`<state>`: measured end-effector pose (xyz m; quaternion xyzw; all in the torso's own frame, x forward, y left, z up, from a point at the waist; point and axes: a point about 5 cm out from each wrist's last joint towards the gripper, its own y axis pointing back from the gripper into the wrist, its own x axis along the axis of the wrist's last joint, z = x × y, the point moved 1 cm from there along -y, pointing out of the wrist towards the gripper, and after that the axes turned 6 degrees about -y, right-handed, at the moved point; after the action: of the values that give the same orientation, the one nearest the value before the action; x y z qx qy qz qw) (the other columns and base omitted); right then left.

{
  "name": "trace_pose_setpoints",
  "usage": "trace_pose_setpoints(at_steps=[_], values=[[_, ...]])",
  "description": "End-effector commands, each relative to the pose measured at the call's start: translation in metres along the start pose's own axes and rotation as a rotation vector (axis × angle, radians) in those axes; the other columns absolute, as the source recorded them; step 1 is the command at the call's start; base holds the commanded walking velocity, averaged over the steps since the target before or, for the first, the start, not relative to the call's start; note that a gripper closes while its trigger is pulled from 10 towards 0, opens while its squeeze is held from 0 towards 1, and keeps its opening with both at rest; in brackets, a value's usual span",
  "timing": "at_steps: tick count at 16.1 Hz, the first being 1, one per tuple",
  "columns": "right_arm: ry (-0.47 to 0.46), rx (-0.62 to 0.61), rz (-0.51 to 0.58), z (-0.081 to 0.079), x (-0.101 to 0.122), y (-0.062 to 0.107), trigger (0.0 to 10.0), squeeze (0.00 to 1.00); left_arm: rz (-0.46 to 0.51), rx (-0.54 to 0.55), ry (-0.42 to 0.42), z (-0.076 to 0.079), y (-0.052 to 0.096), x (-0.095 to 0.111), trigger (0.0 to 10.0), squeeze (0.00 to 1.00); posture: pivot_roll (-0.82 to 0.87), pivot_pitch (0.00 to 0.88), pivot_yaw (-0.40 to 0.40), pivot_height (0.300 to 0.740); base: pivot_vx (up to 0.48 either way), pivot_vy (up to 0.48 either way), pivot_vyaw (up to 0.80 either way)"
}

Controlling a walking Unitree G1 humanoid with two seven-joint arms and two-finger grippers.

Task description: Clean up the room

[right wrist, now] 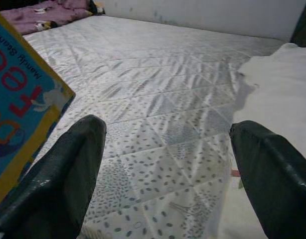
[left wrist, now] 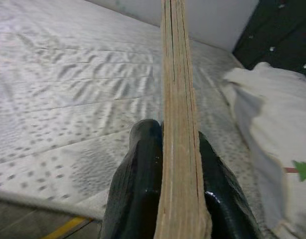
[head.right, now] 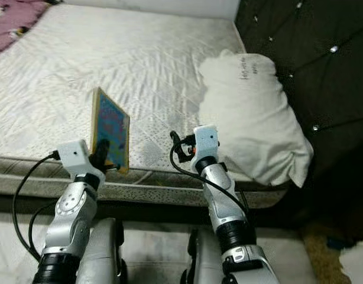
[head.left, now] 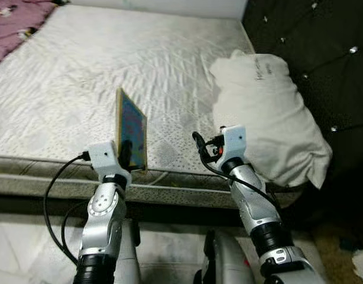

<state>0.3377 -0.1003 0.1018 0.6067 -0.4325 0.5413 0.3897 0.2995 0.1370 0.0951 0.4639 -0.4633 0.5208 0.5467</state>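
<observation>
Left gripper (head.left: 127,155) clamps the lower edge of a thick board book (head.left: 131,129), one black finger (left wrist: 138,184) pressed on each cover, so the book stands on edge above the near border of the mattress (head.left: 81,77). The wrist view looks straight along the stacked card pages, confirming a firm pinch across the book's thickness; such a grip suits a rigid, flat object that cannot be scooped. The book is carried upright, its coloured cover turned toward the pillow (head.left: 270,118), probably to keep it clear of the mattress surface during transport.

Right gripper (head.left: 206,149) is released, its fingers (right wrist: 58,184) spread wide with nothing between them, and it hovers over the mattress edge between the book and the pillow. It appears held ready as a free hand.

The pillow lies on the mattress corner nearest the dark tufted headboard (head.left: 311,41). A purple blanket (head.left: 16,21) sits at the mattress's far corner, well apart from the book.

Judged stage: the book is picked up and awaits a destination.
</observation>
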Motion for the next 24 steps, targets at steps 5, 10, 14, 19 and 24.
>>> trace_pose_setpoints(at_steps=[5,10,14,19,24], values=[[-0.001,0.005,0.013,0.0,0.005,-0.0024,10.0,0.0,0.065,-0.037,0.005,0.0069,-0.0038,0.0149,10.0,0.0,0.0,0.072,-0.063,0.607,0.32,0.0,0.0],[-0.002,0.0,0.015,0.0002,0.0053,-0.0024,10.0,0.0,0.049,-0.048,-0.001,0.0088,-0.0053,0.0131,10.0,0.0,-0.01,0.071,-0.06,0.607,0.298,0.0,0.0],[-0.003,0.0,0.014,0.0002,0.005,-0.002,10.0,0.0,0.033,-0.049,0.0,0.0093,-0.0056,0.0106,10.0,0.0,-0.01,0.067,-0.061,0.607,0.252,0.0,0.0],[-0.002,0.002,0.015,0.0001,0.0051,-0.002,10.0,0.0,0.037,-0.077,0.009,0.0126,-0.0063,0.0104,10.0,0.0,-0.01,0.067,-0.061,0.607,0.064,0.0,0.0],[-0.001,0.004,0.015,0.0004,0.0048,-0.0017,10.0,0.0,0.027,-0.08,0.002,0.0152,-0.0074,0.0087,10.0,0.0,-0.01,0.062,-0.061,0.577,0.384,0.0,0.0]])
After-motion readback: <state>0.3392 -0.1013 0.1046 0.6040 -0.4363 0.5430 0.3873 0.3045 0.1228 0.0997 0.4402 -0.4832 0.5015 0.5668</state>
